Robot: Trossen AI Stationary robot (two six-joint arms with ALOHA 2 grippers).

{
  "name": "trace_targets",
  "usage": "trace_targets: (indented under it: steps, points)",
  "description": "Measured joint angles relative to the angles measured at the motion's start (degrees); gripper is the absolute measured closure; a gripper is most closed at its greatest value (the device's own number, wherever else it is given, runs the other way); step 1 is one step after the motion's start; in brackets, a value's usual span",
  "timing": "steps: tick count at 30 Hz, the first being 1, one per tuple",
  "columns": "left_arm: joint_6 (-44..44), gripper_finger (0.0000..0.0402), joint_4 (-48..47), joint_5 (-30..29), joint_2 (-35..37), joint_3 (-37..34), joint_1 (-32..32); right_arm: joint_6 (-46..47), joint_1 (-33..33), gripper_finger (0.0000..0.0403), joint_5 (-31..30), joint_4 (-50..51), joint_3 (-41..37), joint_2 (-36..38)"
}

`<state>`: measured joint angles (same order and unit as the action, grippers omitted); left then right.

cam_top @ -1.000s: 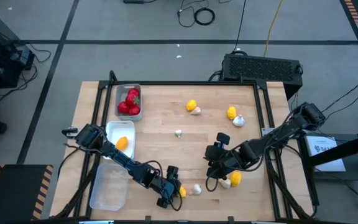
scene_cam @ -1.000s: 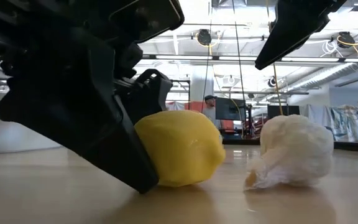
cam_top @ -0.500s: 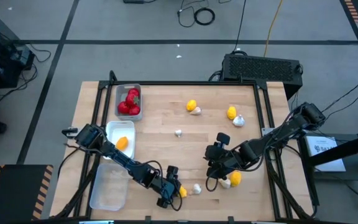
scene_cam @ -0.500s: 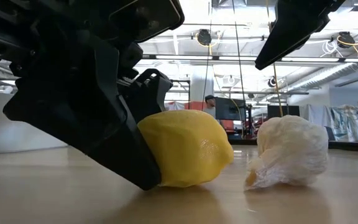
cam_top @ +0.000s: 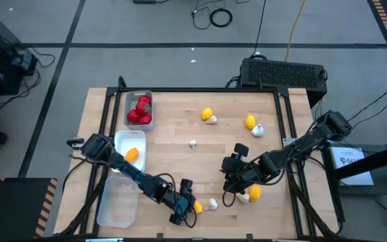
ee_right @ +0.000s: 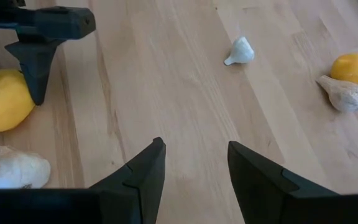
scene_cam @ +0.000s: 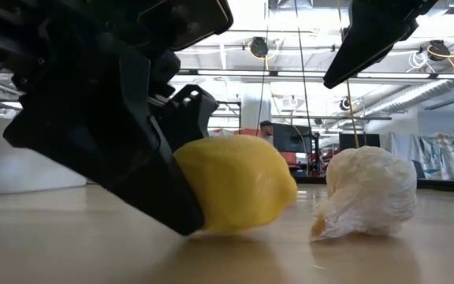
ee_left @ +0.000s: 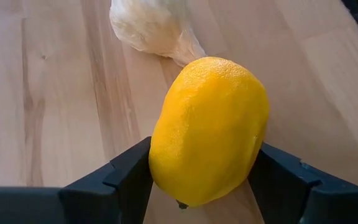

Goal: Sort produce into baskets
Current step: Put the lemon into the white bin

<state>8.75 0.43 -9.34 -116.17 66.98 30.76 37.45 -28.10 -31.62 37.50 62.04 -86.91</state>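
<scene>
Lemon sits clamped between my left tool's fingers, low on the worktop with a garlic bulb just ahead, gripped so I can carry it to a tray. Right tool hovers part-open, holding nothing.

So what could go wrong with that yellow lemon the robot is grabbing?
The left pincer pinches only one end of the lemon, so it might slip out when lifted. The garlic bulb sits very close beside it and could get bumped and roll. The tray with a yellow piece lies some way off, so a drop is possible.
</scene>
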Motion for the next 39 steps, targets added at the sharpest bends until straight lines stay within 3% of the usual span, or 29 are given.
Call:
trace_targets:
  steps: [22,26,32,39]
  points:
    - [4.2,0.0165,-1.4,0.0,1.7,0.0,0.1,0.9,-0.2,0.0239,0.2,0.0,0.0,0.0]
    - [4.5,0.0165,-6.0,-0.2,4.5,0.1,0.1,0.9,-0.2,0.0239,0.2,-0.1,0.0,0.0]
    - [4.7,0.0165,-17.9,-5.5,12.8,0.0,0.1,0.8,-0.2,0.0239,0.2,-2.4,0.0,0.0]
    - [13.2,0.0165,-37.7,-12.1,25.6,0.1,0.3,0.7,-0.2,0.0239,0.2,-3.6,0.0,0.0]
